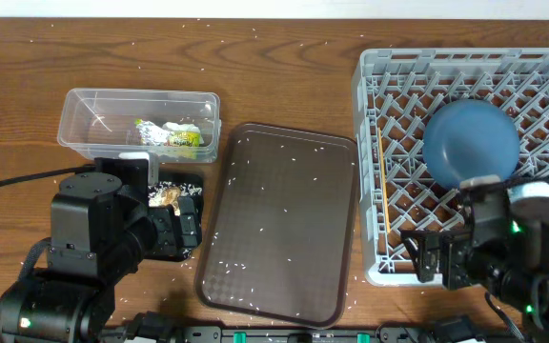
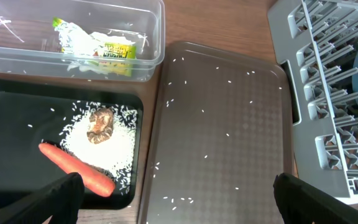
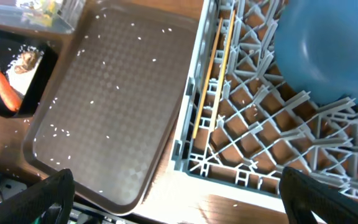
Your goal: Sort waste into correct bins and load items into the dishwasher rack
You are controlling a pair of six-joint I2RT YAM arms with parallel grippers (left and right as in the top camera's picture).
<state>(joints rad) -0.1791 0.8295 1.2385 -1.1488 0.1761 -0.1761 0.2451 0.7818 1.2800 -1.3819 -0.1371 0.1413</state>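
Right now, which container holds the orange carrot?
The shallow black rectangular tray, with the orange carrot beside a rice pile. The clear rectangular plastic tub holds a yellow-green wrapper; the large dark brown serving tray holds only scattered rice grains.

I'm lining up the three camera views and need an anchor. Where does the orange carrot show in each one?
Overhead: not visible; the left arm covers that spot.
Left wrist: carrot at lower left, lying in the black tray.
Right wrist: carrot at the far left edge, in the same tray.
Shared landmark: the brown serving tray, just right of the black tray in every view.
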